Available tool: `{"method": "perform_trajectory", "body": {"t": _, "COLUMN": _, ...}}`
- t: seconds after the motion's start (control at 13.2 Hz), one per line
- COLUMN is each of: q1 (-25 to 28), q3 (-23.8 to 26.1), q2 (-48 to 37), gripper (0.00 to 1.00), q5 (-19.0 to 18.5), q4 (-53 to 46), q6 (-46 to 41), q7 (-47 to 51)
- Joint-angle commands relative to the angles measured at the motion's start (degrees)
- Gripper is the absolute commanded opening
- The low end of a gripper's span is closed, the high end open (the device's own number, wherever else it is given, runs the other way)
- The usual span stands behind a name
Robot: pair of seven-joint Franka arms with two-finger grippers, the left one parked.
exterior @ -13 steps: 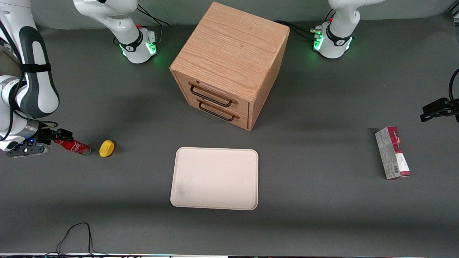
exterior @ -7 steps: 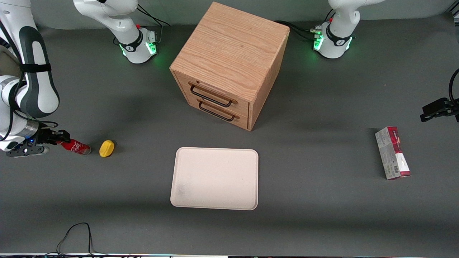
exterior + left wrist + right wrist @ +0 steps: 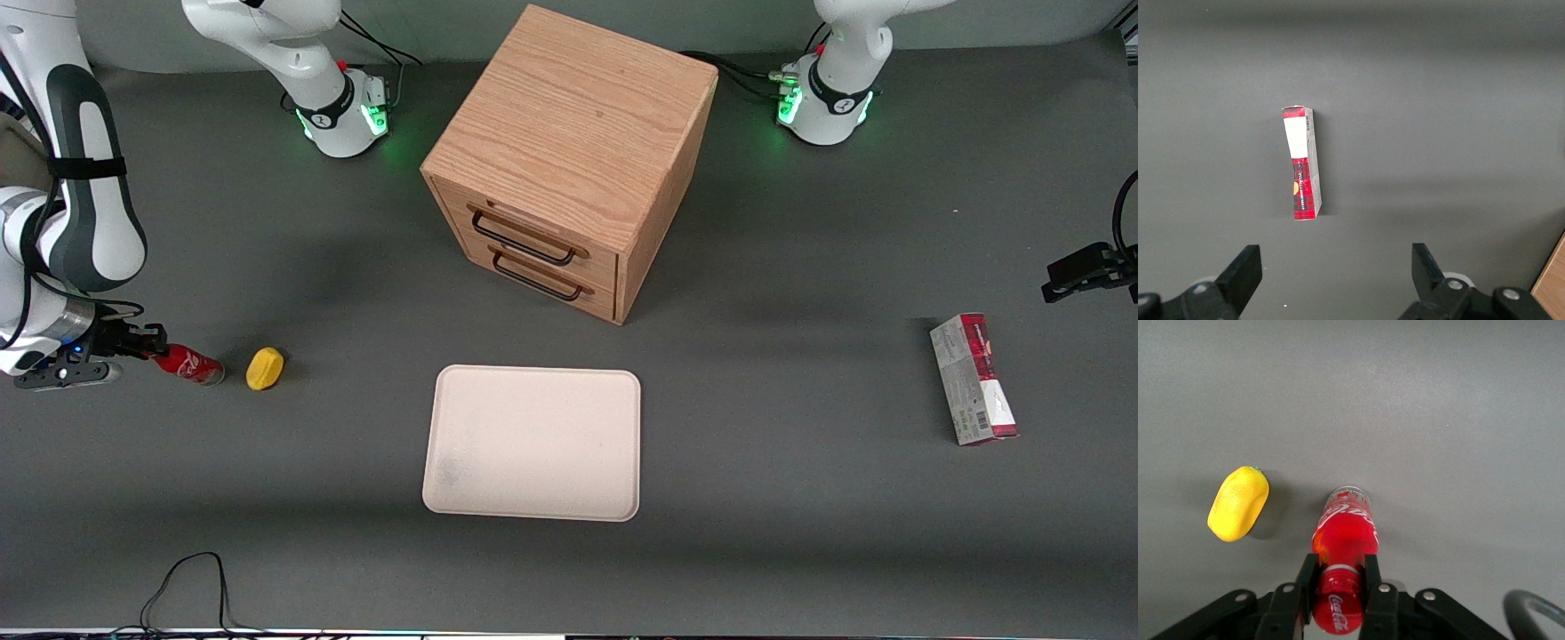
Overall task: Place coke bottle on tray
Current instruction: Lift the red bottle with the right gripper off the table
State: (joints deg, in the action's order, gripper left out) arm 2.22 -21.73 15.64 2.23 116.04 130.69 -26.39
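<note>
The gripper (image 3: 149, 345) is low over the table at mid-height of the front view, at the working arm's end. In the wrist view its fingers (image 3: 1308, 580) press on both sides of the neck of the coke bottle (image 3: 1341, 527), just below the cap, so it is closed on the bottle. The bottle stands upright w/ the silvery base pointing away from the gripper. The neck is prob. chosen because it is the narrowest part. The yellow lemon (image 3: 265, 368) lies just beside the base, not touching. The tray (image 3: 533, 443) is in the lower centre of the frame, well apart from the bottle and nearer to the camera than the wooden cabinet (image 3: 569, 133). Lift and carry are not yet done, I think.
</note>
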Motion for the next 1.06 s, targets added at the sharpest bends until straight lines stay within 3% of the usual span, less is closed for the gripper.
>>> {"method": "perform_trajectory", "body": {"t": 0.0, "q1": 0.16, "q3": -0.42, "q2": -2.01, "gripper": 0.00, "q5": 1.11, "q4": -0.64, "q6": -2.97, "q7": -1.56}}
{"method": "perform_trajectory", "body": {"t": 0.46, "q1": 0.25, "q3": -0.60, "q2": -5.71, "gripper": 0.00, "q5": 0.41, "q4": -17.12, "q6": -29.57, "q7": 1.33}}
{"method": "perform_trajectory", "body": {"t": 0.76, "q1": 0.07, "q3": -0.33, "q2": -3.95, "gripper": 0.00, "q5": 0.32, "q4": -34.61, "q6": -47.77, "q7": 5.72}}
{"method": "perform_trajectory", "body": {"t": 0.99, "q1": -0.02, "q3": -0.33, "q2": 1.92, "gripper": 0.00, "q5": 0.67, "q4": -48.41, "q6": -59.04, "q7": 8.27}}
